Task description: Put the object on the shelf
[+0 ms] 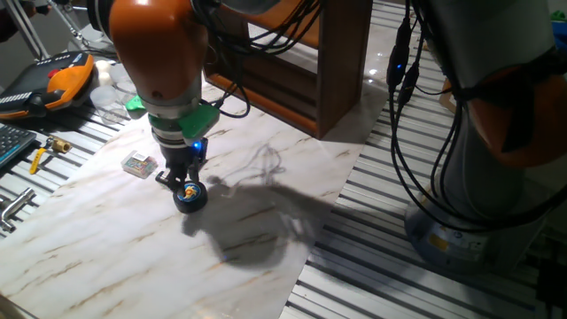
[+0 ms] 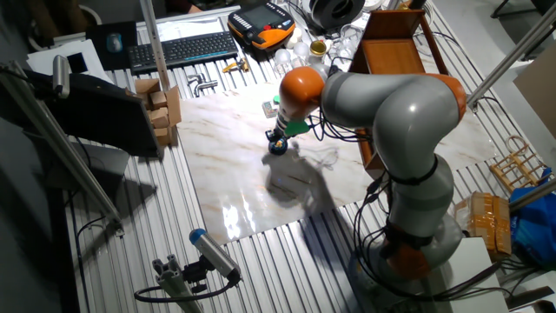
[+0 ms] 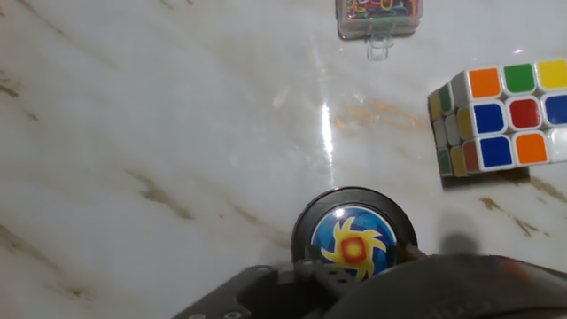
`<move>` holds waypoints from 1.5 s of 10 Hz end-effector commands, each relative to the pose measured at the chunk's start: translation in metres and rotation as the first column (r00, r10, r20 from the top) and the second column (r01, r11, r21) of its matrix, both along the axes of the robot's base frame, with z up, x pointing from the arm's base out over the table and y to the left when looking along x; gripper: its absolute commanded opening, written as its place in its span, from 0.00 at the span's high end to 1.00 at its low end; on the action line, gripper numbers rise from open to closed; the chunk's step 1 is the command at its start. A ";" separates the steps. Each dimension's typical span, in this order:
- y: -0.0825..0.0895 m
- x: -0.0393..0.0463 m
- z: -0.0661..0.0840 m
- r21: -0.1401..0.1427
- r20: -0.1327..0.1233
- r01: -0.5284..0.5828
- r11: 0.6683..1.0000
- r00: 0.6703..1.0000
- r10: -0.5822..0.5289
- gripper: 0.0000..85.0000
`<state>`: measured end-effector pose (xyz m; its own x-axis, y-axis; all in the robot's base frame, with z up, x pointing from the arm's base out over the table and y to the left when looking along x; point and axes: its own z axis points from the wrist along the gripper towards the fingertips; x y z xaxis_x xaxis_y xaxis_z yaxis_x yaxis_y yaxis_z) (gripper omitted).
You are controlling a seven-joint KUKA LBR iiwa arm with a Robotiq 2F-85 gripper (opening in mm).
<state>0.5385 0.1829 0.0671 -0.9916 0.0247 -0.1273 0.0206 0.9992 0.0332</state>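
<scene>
While the shelf stands bare, the disc lies flat — tabletop.

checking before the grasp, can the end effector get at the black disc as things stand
Probably yes. The end effector is right over the black disc on the marble table, with nothing between them. The Rubik's cube and clear box sit apart from it.

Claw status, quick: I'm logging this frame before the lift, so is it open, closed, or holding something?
Claw: down at the black disc on the marble table; whether it is open or clamped on the disc cannot be told.
</scene>
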 end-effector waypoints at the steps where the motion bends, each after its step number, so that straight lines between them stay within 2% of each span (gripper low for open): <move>1: 0.000 -0.0004 0.000 -0.010 0.006 -0.007 1.000 1.000 0.007 0.00; 2: 0.001 -0.0010 -0.001 -0.017 0.016 -0.012 1.000 1.000 0.012 0.00; 4: 0.003 -0.0009 -0.004 -0.027 0.019 -0.021 0.999 1.000 0.021 0.00; 6: 0.006 -0.0006 -0.012 -0.057 0.029 -0.022 0.998 0.999 0.023 0.00; 8: 0.005 0.0005 -0.020 -0.053 0.030 -0.017 0.998 0.999 0.019 0.00; 11: 0.002 0.0006 -0.022 -0.034 0.025 -0.014 0.999 1.000 0.015 0.00; 15: 0.001 0.0014 -0.028 -0.030 0.024 0.001 1.000 1.000 0.000 0.00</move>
<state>0.5401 0.1840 0.0388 -0.9882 0.0206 -0.1518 0.0202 0.9998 0.0040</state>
